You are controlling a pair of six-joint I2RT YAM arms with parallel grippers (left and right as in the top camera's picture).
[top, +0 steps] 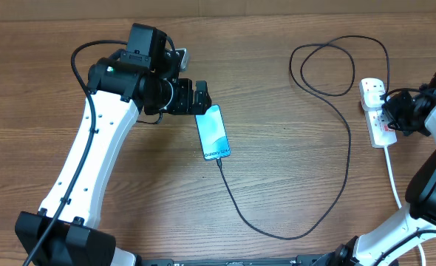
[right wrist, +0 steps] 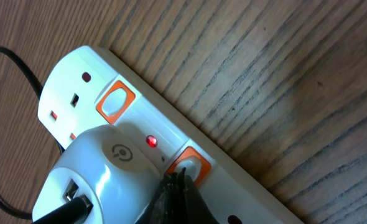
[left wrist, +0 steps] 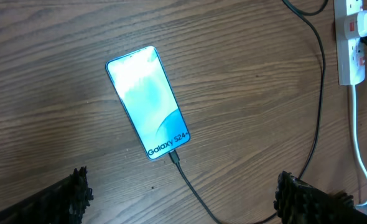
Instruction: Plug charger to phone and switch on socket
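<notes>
The phone [top: 213, 133] lies screen up on the wooden table, its cyan screen lit; it also shows in the left wrist view [left wrist: 147, 102]. The charger's thin black cable [top: 277, 235] is plugged into the phone's bottom edge [left wrist: 174, 158] and runs in a long loop to the socket [top: 377, 111], a white power strip. My left gripper [top: 201, 100] is open and empty high above the table, near the phone's top end. My right gripper [right wrist: 178, 177] is shut, its tips touching an orange switch [right wrist: 193, 163] on the socket [right wrist: 246, 186]. A red light [right wrist: 151, 141] glows beside a white adapter [right wrist: 102, 174].
The socket's thick white cord [top: 394, 185] runs toward the front edge at the right. The black cable coils in a loop [top: 329, 66] at the back. A second orange switch [right wrist: 116, 101] sits by an empty outlet. The power strip's end shows in the left wrist view [left wrist: 350, 43].
</notes>
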